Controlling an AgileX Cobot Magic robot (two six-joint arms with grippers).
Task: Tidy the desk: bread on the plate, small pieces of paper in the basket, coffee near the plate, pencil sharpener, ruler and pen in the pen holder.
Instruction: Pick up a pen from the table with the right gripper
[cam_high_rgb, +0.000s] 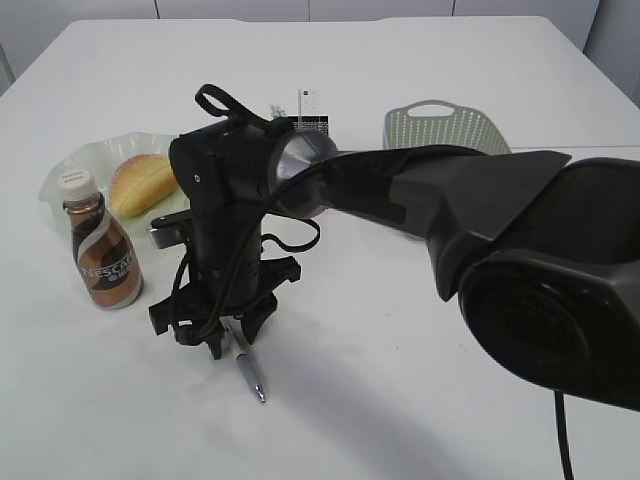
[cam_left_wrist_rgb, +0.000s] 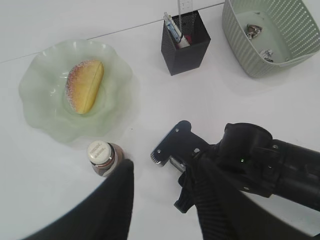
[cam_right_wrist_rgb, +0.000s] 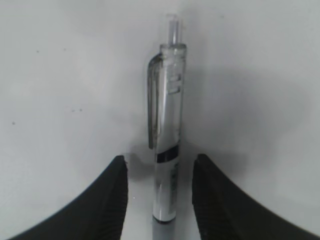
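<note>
on the desk (cam_high_rgb: 420, 380) in the exterior view, the right gripper (cam_high_rgb: 228, 335) was pointed straight down over the pen (cam_high_rgb: 247, 368), low enough that its fingers looked to be at or just off the tabletop. the pen lay flat, and one end poked out from under the claw toward the camera, so its long axis ran roughly near-to-far in this view. the coffee (cam_high_rgb: 104, 250) stood just left of that, beside the plate (cam_high_rgb: 75, 165) with the bread (cam_high_rgb: 143, 183) on it.

in the left wrist view, the left gripper (cam_left_wrist_rgb: 165, 200) hung high and well back from everything, its dark fingers apart with nothing between them. from up there you could see the pen holder (cam_left_wrist_rgb: 185, 45) with stuff already in it, and the basket (cam_left_wrist_rgb: 240, 45) off to the side. the pen itself was hidden under the right arm.

in the right wrist view, the pen (cam_right_wrist_rgb: 166, 145) ran right up the middle between the two fingers (cam_right_wrist_rgb: 107, 200), which were spread with a gap on both sides, not pinching yet. its long axis sat crosswise to the closing direction, so i'd say a plain squeeze should catch the barrel. right arm was clearly the nearer one.
</note>
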